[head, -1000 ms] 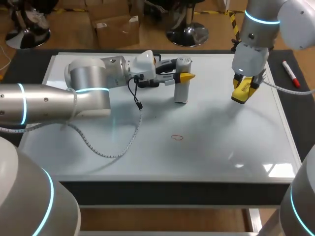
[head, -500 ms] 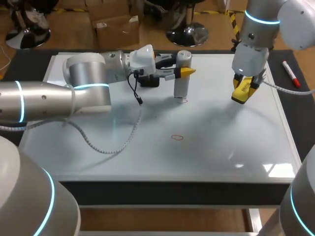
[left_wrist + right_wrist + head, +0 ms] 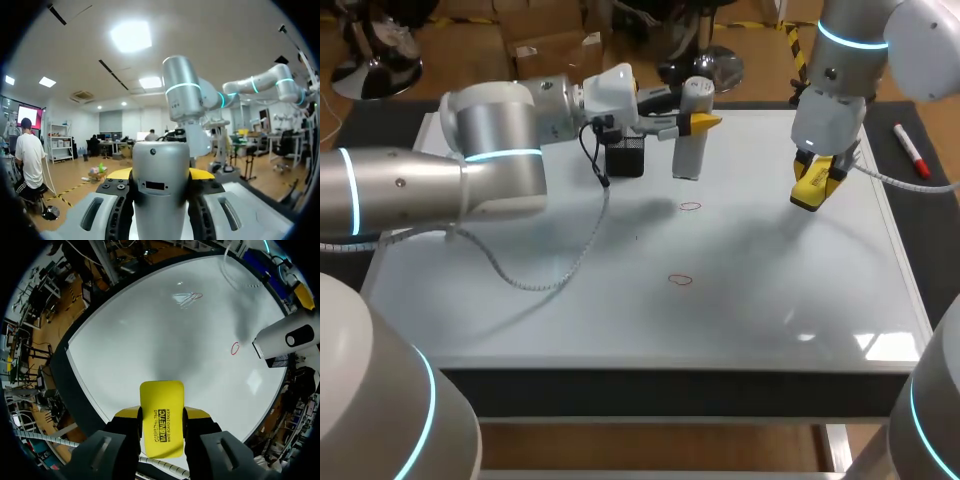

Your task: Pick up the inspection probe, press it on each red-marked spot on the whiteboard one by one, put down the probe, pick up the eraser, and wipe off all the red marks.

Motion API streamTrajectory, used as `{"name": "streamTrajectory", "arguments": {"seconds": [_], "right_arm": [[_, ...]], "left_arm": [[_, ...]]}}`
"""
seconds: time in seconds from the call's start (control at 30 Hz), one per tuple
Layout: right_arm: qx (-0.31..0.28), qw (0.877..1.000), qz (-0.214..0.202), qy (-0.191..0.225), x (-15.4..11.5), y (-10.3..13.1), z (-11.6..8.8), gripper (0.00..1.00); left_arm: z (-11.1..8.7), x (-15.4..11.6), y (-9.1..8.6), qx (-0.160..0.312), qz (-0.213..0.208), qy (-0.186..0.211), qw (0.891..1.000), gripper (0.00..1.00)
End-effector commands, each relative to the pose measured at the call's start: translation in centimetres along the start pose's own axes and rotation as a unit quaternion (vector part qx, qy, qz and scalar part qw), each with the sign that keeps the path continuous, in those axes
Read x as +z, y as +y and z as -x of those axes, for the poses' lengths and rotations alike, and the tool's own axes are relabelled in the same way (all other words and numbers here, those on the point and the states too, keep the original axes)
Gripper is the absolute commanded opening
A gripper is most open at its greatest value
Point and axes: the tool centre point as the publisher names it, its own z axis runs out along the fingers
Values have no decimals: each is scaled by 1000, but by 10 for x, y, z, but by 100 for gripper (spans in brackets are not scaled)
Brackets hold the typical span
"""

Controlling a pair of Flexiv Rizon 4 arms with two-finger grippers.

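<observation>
Two-arm station, viewed from above and from both wrists. The whiteboard [image 3: 770,290] is bounded by a pale frame, outside which a dark table [image 3: 920,200] is seen. A red marker [image 3: 911,148] lies on the table beyond the board's right edge. A black box [image 3: 625,158] stands near the far edge, just beside the left gripper [image 3: 693,120]. The two grippers are well apart, with board surface showing between them.

The left gripper is clamped on the inspection probe [image 3: 160,200], a silver-white cylinder held upright over the far part of the board. The right gripper [image 3: 815,185] is closed on the eraser [image 3: 161,405], a flat yellow block with rounded corners, held over the right part of the board, inside its right edge.

Two small red marks are seen. One mark [image 3: 691,207] lies near the probe's lower end but apart from it, and the other mark [image 3: 680,280] lies nearer the front edge.
</observation>
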Motion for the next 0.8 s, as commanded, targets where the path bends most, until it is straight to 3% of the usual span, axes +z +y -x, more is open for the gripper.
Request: {"name": "streamTrajectory", "arguments": {"seconds": [0.03, 0.47, 0.8], "right_arm": [[-1, 1000, -1, 0, -1, 0, -1, 0], [-1, 1000, -1, 0, -1, 0, -1, 0], [-1, 1000, -1, 0, -1, 0, -1, 0]], "left_arm": [[9, 6, -12, -5, 3, 1, 1000, 0], [43, 22, -30, -9, -4, -8, 1000, 0], [72, 32, -30, -8, -11, 13, 1000, 0]]}}
